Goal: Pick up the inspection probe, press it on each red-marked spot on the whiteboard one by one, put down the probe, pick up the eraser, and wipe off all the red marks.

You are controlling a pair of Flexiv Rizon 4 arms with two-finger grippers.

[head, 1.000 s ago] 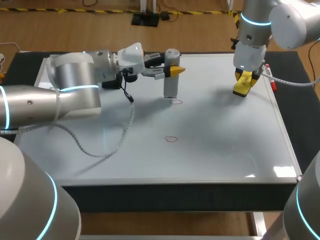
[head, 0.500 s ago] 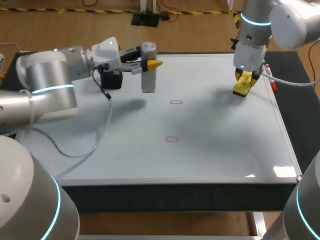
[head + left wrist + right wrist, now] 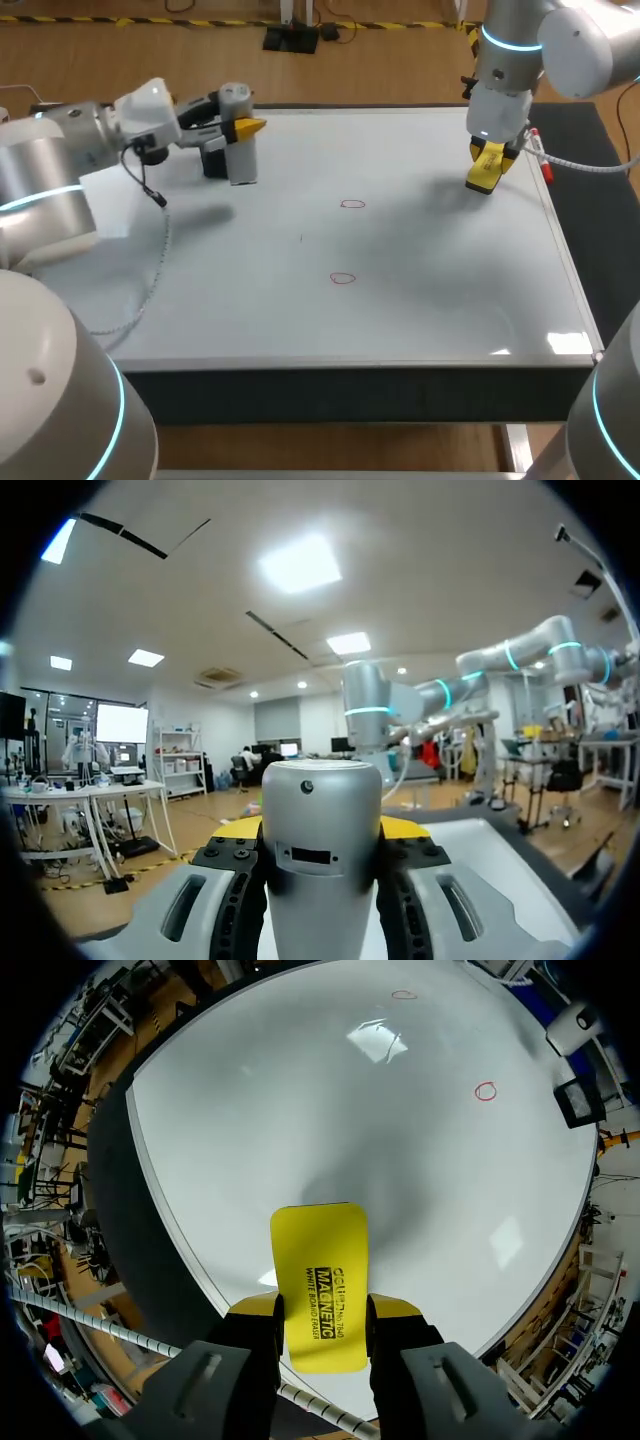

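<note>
My left gripper [image 3: 243, 128] is shut on the grey cylindrical probe [image 3: 239, 150], which hangs upright over the far left of the whiteboard [image 3: 440, 310]. In the left wrist view the probe [image 3: 320, 860] fills the gap between the fingers of that gripper [image 3: 320, 830]. Two red rings are drawn on the board, one [image 3: 352, 204] farther back and one [image 3: 343, 278] nearer. My right gripper [image 3: 487, 158] is shut on the yellow eraser [image 3: 485, 172] above the far right of the board. The right wrist view shows the eraser [image 3: 320, 1285] sticking out ahead of the gripper [image 3: 322, 1310], with both rings [image 3: 486, 1091] [image 3: 404, 995] far off.
A black pen holder stands on the board just left of the probe. A red marker [image 3: 541, 156] lies along the board's right edge beside the right gripper. A cable [image 3: 150, 270] trails from my left arm over the board's left part.
My left arm has carried the probe leftwards, from above the farther red ring to the board's far left beside the black pen holder. The right arm and eraser have stayed still.
</note>
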